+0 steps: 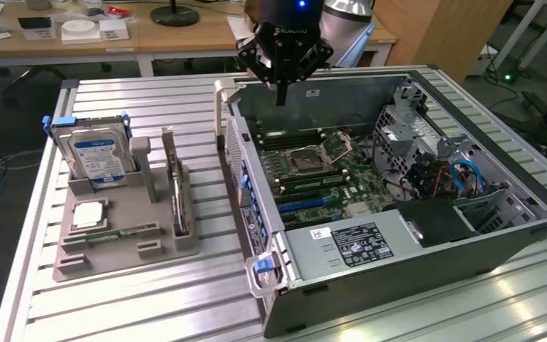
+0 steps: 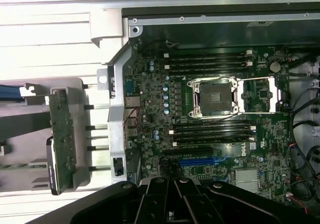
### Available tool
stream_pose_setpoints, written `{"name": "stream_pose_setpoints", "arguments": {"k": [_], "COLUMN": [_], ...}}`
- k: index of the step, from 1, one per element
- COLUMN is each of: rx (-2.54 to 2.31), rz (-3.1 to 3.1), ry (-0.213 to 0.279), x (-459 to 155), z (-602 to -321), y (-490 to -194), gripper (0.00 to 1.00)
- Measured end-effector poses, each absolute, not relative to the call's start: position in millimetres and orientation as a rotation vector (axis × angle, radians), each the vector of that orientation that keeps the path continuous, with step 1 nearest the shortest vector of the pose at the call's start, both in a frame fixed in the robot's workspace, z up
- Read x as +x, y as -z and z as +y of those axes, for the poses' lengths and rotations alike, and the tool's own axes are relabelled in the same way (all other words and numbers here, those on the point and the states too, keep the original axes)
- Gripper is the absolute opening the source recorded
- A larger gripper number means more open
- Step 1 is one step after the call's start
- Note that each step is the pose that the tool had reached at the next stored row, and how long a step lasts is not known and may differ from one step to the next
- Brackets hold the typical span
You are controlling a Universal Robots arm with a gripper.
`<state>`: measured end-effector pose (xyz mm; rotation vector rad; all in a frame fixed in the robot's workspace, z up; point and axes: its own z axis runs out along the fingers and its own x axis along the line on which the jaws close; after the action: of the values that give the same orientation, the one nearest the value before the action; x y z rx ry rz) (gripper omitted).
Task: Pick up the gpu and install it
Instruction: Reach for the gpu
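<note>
The gpu (image 1: 174, 187) stands on its edge in a slot of the grey holder (image 1: 122, 253) on the table, at the exterior view's left of the open computer case (image 1: 501, 246). In the wrist view the gpu (image 2: 61, 144) appears edge-on as a thin green card with a black underside. My gripper (image 1: 280, 98) hangs over the far end of the case, above the motherboard (image 1: 335, 178), well apart from the gpu. Its fingers are shut with nothing between them. The gripper (image 2: 175, 184) looks straight down on the motherboard (image 2: 150, 84) with its bare CPU socket (image 2: 215, 97).
The grey holder also carries a silver hard drive with a blue-white label (image 1: 97, 155), a square chip (image 1: 88, 214) and a narrow green memory stick (image 1: 112, 234). Cables and a drive cage (image 1: 444, 171) crowd the case's right side. A desk with clutter (image 1: 83, 32) stands behind the table.
</note>
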<state>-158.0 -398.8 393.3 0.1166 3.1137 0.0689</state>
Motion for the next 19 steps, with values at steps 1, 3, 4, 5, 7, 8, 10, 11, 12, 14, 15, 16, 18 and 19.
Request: {"name": "stream_pose_setpoints", "arguments": {"k": [1,3,4,5,7,8,10,11,12,14,15,16,18,19], "rx": [0.117,0.117,0.117,0.117,0.117,0.117,0.117,0.117,0.117,0.117,0.117,0.117,0.117,0.117], "rz": [3.114,3.114,3.114,3.114,3.114,3.114,3.114,3.114,3.114,3.114,3.114,3.114,3.114,3.114], "ry": [-0.069,-0.069,-0.069,-0.069,-0.069,-0.069,-0.069,-0.069,-0.069,-0.069,-0.069,-0.069,-0.069,-0.069], "x": [-158.4,-159.2,-159.6,-159.9,-160.7,-161.1,-161.9,-162.3,-162.7,-163.5,-163.9,-164.3,-165.0,-165.5], "z": [-398.8,-398.8,-398.9,-398.8,-398.8,-398.8,-398.8,-398.8,-398.8,-398.9,-398.8,-398.8,-398.8,-398.9], "y": [-393.3,-393.3,-393.3,-393.3,-393.3,-393.3,-393.3,-393.3,-393.3,-393.3,-393.3,-393.3,-393.3,-393.3], "gripper": [0.11,0.11,0.11,0.11,0.11,0.11,0.11,0.11,0.11,0.11,0.11,0.11,0.11,0.11]}}
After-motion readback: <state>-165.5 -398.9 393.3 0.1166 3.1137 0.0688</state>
